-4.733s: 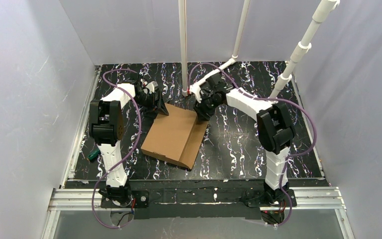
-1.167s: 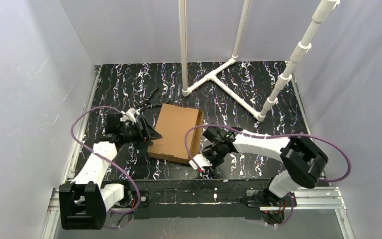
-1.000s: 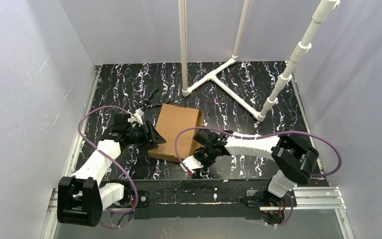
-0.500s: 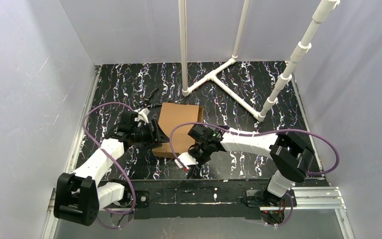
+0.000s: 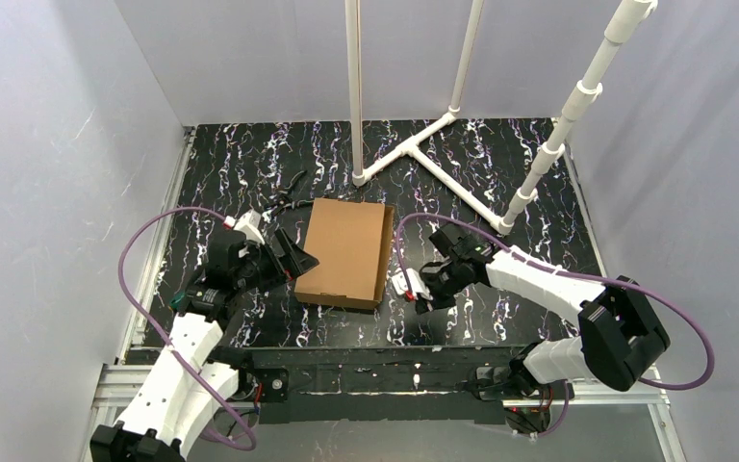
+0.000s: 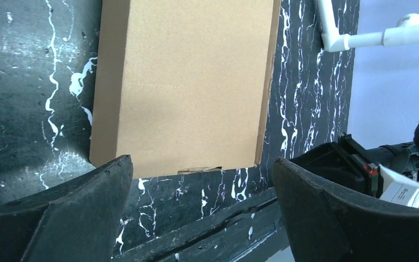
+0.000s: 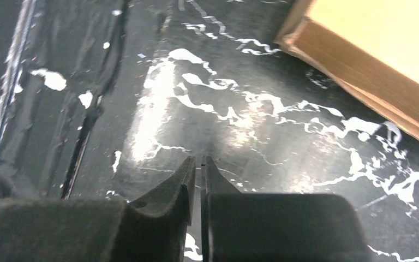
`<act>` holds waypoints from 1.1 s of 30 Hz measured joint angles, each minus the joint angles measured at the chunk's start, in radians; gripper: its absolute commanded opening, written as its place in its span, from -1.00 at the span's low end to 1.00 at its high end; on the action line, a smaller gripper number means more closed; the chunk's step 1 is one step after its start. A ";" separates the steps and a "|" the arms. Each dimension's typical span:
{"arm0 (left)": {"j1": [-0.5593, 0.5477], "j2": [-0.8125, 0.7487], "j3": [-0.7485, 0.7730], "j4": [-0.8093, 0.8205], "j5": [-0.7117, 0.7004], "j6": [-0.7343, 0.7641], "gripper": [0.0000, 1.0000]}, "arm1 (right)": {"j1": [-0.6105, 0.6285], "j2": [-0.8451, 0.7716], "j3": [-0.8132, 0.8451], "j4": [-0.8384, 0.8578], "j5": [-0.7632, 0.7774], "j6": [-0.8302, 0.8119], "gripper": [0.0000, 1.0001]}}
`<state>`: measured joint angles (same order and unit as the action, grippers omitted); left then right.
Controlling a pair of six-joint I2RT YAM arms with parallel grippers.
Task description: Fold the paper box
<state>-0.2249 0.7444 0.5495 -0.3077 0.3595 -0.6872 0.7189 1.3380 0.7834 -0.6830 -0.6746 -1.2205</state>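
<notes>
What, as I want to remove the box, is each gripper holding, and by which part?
Nothing is held. The left gripper stands wide open beside the paper box; the right gripper, nearly shut, hangs empty over the table.

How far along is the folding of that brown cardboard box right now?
Done, it seems: the plain brown corrugated cardboard box lies flat on the black marbled table with its lid down. In hand: nothing. The left gripper stands wide open beside the box's left edge; the right gripper is nearly closed, empty, apart from it. Left: perhaps only confirming the lid's tabs are tucked, which I cannot see.
</notes>
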 measured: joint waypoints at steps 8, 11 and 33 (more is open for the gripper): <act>0.000 -0.025 -0.042 -0.064 -0.079 -0.001 0.97 | 0.001 0.068 -0.014 0.244 0.061 0.305 -0.97; 0.001 -0.002 -0.088 -0.059 -0.083 -0.001 0.93 | 0.023 0.118 -0.013 0.301 0.097 0.360 -0.97; -0.006 0.269 -0.141 0.194 -0.021 0.026 0.58 | 0.254 0.431 0.322 0.210 0.367 0.466 -0.97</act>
<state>-0.2310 1.0130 0.4088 -0.1135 0.3382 -0.6609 0.9726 1.7691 1.1057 -0.4732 -0.3080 -0.7547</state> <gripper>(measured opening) 0.786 0.024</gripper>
